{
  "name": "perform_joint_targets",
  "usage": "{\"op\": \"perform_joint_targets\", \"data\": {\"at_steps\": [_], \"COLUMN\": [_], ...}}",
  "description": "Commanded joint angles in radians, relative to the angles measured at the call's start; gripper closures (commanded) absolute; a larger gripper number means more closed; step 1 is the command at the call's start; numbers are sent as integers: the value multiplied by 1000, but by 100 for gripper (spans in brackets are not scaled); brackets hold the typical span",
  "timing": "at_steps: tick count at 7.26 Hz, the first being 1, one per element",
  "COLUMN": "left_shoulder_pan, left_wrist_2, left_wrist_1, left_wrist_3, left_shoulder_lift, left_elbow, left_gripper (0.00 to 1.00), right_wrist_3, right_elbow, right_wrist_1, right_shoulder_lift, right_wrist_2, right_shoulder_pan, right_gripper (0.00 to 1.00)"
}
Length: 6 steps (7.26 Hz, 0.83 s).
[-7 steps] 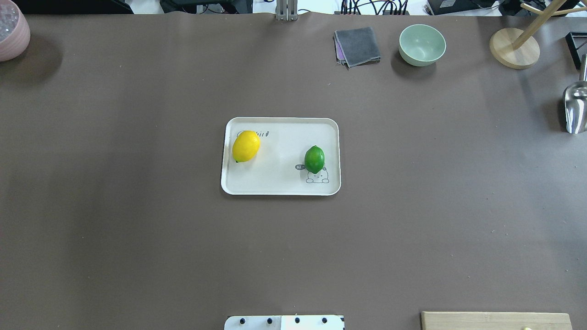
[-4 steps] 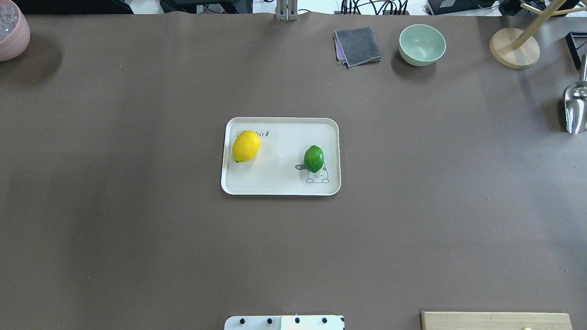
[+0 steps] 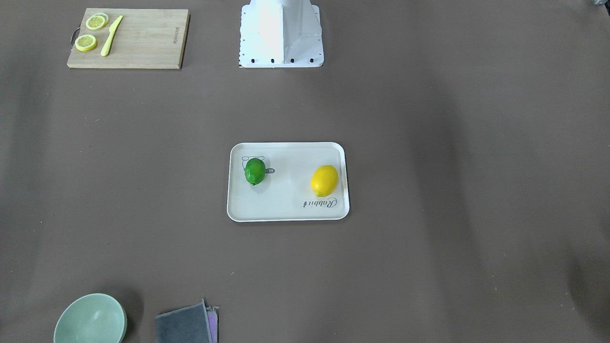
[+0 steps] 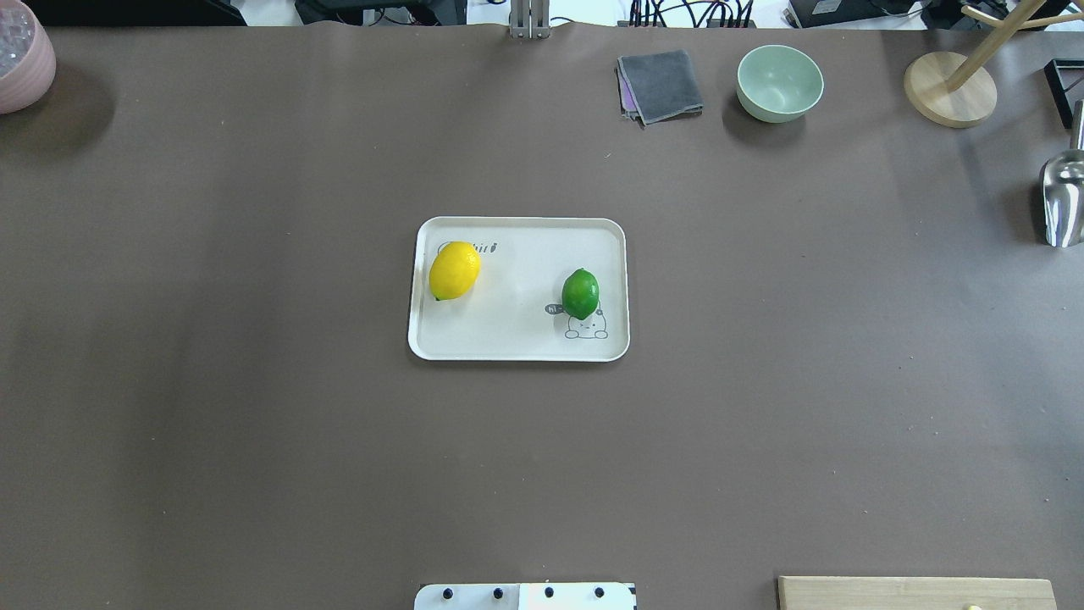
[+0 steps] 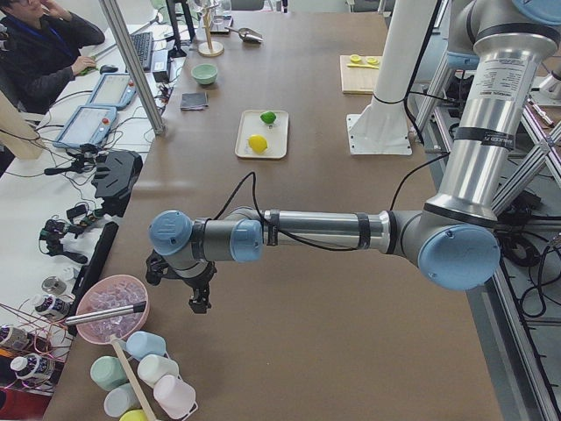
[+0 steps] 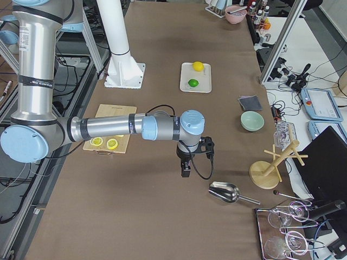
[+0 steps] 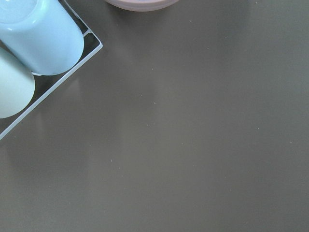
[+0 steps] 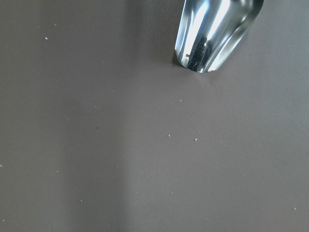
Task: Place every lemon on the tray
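The yellow lemon [image 4: 455, 270] and green lemon [image 4: 581, 294] lay apart on the tray [image 4: 508, 343]. The left gripper [image 5: 198, 303] and right gripper [image 6: 185, 172] hung elsewhere; both were wide open.

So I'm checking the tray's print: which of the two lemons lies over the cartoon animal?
The green lemon; it overlaps the animal drawing on the tray. The yellow lemon sits beside the script instead.
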Motion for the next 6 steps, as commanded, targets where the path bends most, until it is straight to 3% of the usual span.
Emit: {"op": "perform_joint_targets", "data": {"at_steps": [1, 6], "left_shoulder_pan": [-1, 7], "left_wrist_2": [0, 72], "left_wrist_1": [-2, -65], "left_wrist_3": [-56, -78], "left_shoulder_lift": [90, 90], "left_elbow": [-127, -155], "left_gripper": [2, 2], "right_wrist_3": [0, 0], "right_elbow": [-1, -1], "right_wrist_1": [-1, 0], "right_shoulder_lift": [0, 0], "right_wrist_2": [1, -2], "right_shoulder_pan": [0, -3], "right_gripper": [0, 0]}}
